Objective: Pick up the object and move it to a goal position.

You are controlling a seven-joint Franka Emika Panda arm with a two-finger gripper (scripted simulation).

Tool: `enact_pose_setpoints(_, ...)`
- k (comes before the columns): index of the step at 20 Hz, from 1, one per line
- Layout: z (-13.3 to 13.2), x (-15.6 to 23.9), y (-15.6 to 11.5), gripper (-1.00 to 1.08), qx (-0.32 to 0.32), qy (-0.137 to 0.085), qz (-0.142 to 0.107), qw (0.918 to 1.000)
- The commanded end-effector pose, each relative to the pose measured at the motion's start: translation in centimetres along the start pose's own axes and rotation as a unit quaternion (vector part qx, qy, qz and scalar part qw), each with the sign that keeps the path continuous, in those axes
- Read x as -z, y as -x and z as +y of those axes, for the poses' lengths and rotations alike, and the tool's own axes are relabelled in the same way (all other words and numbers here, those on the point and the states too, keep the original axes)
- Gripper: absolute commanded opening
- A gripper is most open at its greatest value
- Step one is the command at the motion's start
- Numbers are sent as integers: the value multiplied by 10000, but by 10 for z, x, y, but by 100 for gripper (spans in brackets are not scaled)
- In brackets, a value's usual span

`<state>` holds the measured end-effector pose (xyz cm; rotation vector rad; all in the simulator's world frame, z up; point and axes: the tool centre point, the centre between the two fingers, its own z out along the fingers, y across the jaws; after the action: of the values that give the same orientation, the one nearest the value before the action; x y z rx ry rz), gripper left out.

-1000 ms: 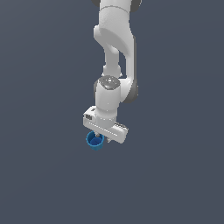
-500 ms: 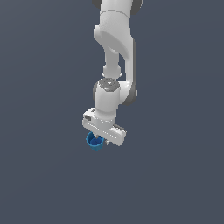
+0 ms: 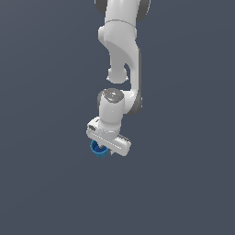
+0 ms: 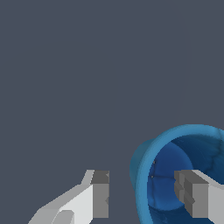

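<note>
End effector (image 4: 142, 199) spread open, one finger inside the blue cup (image 4: 183, 175), one outside; light, rigid, probably slick — pinch the wall.

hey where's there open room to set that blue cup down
Bare grey surface lies on every side of the arm in the exterior view. Only crowded spot: directly under the hand, where the blue cup sits, one finger inside its rim.

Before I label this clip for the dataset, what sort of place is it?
Likely a bare simulated workspace, not a real room: a flat, featureless grey surface, a smoothly rendered white Panda arm, and one bright blue cup at its gripper.
</note>
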<state>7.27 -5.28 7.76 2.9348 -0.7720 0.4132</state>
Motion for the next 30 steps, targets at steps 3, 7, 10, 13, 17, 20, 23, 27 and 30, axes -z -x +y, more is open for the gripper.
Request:
enact_pose_setpoints(3, 0, -7, 0, 28, -5, -3, 4, 10000)
enact_pose_setpoints(7, 0, -7, 0, -100, -5, -3, 4, 10000)
enact_pose_setpoints(10, 0, -7, 0, -100, -5, -3, 4, 10000)
enact_pose_setpoints(13, 0, -7, 0, -100, -5, -3, 4, 10000)
enact_pose_setpoints(17, 1, -5, 0, -100, -8, -2, 3, 10000)
enact_pose_setpoints(20, 2, 1, 2, -100, -8, -2, 3, 10000)
enact_pose_setpoints(23, 4, 10, 4, -100, -9, -4, 2, 10000)
enact_pose_setpoints(27, 9, 29, 7, -100, -10, -6, 1, 10000)
enact_pose_setpoints(30, 13, 47, 11, -100, -11, -10, -2, 10000)
